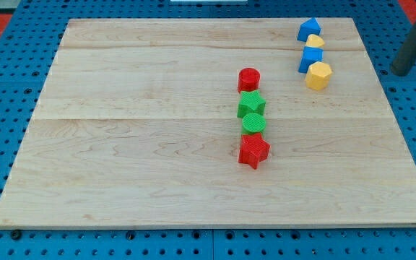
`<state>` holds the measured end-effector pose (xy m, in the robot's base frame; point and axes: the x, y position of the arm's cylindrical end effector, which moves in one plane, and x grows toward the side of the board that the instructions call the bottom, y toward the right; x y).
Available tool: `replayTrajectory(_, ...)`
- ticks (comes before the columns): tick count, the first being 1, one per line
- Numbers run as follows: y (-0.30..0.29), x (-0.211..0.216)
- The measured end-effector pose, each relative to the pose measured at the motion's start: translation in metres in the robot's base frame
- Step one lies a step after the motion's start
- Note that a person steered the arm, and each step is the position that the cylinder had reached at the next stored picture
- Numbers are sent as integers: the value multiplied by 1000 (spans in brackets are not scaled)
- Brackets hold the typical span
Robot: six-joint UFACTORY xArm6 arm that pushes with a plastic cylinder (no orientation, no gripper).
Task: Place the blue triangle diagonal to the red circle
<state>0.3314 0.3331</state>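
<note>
Blue triangle [309, 29]: desk's [121, 144] top-right, heading a tight column over a yellow block [315, 42]. Red circle [248, 79]: centre. My tip: in view, by the desk's top-right edge. Risk: neighbours dragged along, I judge.

Pale wood surface [136, 144] on a blue pegboard. Mid-board column, touching: red circle [248, 79], green star [250, 104], green circle [253, 123], red star [253, 150]. Top right column: blue triangle [309, 29], yellow block [314, 42], blue cube [311, 58], yellow hexagon [318, 75].
</note>
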Motion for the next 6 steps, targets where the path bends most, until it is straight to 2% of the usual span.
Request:
replayTrajectory(1,0,-43)
replayTrajectory(2,-19,-60)
replayTrajectory(4,-85,-87)
replayTrajectory(6,-109,-100)
